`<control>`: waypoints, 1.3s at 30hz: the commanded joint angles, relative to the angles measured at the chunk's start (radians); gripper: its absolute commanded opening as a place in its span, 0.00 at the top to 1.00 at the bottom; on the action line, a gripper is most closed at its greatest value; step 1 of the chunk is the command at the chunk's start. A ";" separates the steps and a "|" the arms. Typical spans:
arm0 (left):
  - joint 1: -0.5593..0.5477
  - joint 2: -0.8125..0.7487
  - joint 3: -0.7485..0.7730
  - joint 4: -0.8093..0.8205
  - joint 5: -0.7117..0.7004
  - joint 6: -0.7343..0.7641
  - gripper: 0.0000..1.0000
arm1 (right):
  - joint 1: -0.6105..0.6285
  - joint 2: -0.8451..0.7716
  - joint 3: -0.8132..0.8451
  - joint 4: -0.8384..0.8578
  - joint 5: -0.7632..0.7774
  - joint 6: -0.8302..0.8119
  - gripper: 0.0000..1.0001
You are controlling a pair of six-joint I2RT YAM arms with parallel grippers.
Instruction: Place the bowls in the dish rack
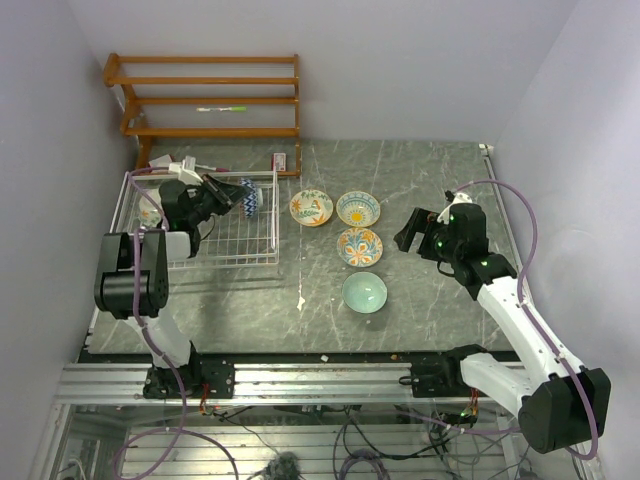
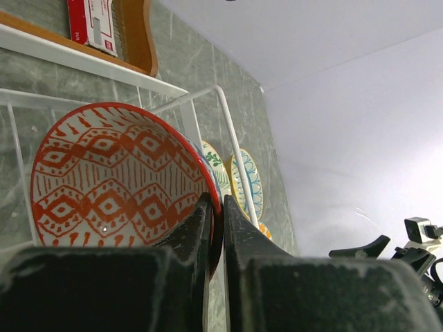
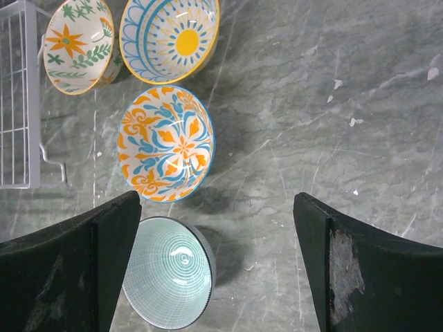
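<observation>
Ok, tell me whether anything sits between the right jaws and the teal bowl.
Nothing visible does. The right jaws hang open above the table, and the teal bowl lies uncovered just to one side below them. The orange-and-blue bowl sits beside it, apart, off the path.

A red-patterned bowl (image 2: pixel 104 180) stands on edge in the white wire dish rack (image 1: pixel 276 220), its rim pinched between the left fingers (image 2: pixel 190 238), with another bowl (image 1: pixel 248 200) at the rack's left end. On the counter (image 1: pixel 430 300) to the rack's right, a star-flower bowl (image 3: pixel 75 43), a sun-patterned bowl (image 3: pixel 169 31), an orange-and-blue bowl (image 3: pixel 166 144) and a pale teal bowl (image 3: pixel 169 271) sit upright.
</observation>
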 commanded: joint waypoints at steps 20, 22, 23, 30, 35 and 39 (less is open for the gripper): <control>0.179 -0.023 -0.130 -0.272 -0.069 0.215 0.64 | -0.007 0.010 -0.003 0.018 -0.020 0.005 0.08; 0.178 -0.046 -0.127 -0.308 -0.092 0.228 0.64 | -0.007 0.008 -0.007 0.020 -0.018 0.004 0.08; 0.179 -0.057 -0.123 -0.328 -0.105 0.237 0.63 | -0.007 0.008 -0.008 0.021 -0.018 0.005 0.08; 0.179 -0.139 -0.102 -0.478 -0.219 0.287 0.56 | -0.007 0.015 -0.014 0.029 -0.024 0.002 0.08; 0.178 -0.180 -0.083 -0.554 -0.285 0.307 0.55 | -0.007 0.017 -0.017 0.034 -0.025 0.000 0.08; 0.178 -0.234 -0.081 -0.584 -0.310 0.303 0.51 | -0.008 0.017 -0.019 0.034 -0.027 -0.001 0.08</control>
